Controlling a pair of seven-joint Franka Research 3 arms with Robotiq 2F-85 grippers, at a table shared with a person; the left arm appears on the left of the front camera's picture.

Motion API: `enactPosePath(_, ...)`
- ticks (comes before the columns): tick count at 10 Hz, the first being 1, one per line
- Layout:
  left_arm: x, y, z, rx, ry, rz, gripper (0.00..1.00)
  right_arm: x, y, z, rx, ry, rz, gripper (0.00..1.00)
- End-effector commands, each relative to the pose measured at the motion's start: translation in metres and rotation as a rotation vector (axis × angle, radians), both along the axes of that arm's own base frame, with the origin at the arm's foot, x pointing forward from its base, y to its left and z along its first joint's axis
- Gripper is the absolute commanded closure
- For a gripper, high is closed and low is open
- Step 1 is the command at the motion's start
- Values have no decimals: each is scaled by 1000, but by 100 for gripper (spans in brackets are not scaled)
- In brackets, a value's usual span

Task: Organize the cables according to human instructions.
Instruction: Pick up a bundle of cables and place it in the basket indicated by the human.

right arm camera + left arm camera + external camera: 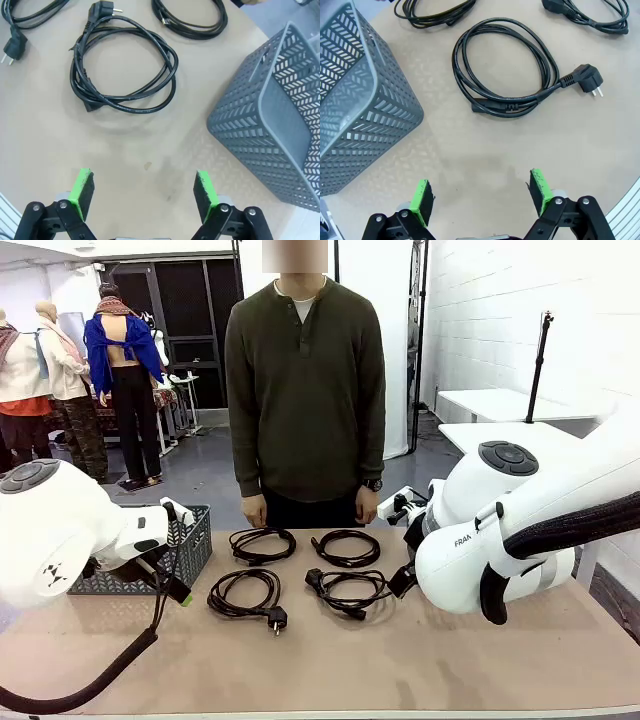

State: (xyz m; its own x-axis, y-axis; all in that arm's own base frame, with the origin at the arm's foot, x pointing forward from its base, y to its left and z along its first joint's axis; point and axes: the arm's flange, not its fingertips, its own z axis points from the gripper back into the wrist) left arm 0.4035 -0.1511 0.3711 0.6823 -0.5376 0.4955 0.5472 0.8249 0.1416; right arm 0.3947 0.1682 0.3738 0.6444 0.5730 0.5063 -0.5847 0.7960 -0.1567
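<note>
Front view: four cables (pixel 276 619) lie as separate coils in a two-by-two block mid-counter (pixel 420 660), none touching another. A grey basket (pixel 196 545) sits at the counter's left, near the left pair; can't see into it. The person (pixel 305 390) stands at the far edge, hands (pixel 254 510) down at the sides, pointing at nothing. The arms flank the block.

Left wrist view: left gripper (pixel 481 194) hovers over bare counter, jaws wide open, nothing held. Near coil (pixel 510 102) lies ahead of the pads. The basket is off to one side, apart from it.

Right wrist view: right gripper (pixel 144 192) likewise has its jaws spread wide, empty, above bare counter. Another coil (pixel 130 106) lies ahead. A grey lattice bin (pixel 270 130) is beside it, not touching; cannot tell if it's the same basket.

Progress: looks like the very start. No cable is grasped or binned, all four are left to sort, and no instruction gesture is visible.
</note>
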Motion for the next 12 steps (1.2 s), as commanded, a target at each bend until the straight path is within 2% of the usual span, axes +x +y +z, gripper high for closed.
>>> enactPosePath(1, 0, 0, 0, 0, 0, 0, 0, 0, 0, 0, 0, 0, 0, 0)
enactPosePath(12, 0, 0, 0, 0, 0, 0, 0, 0, 0, 0, 0, 0, 0, 0)
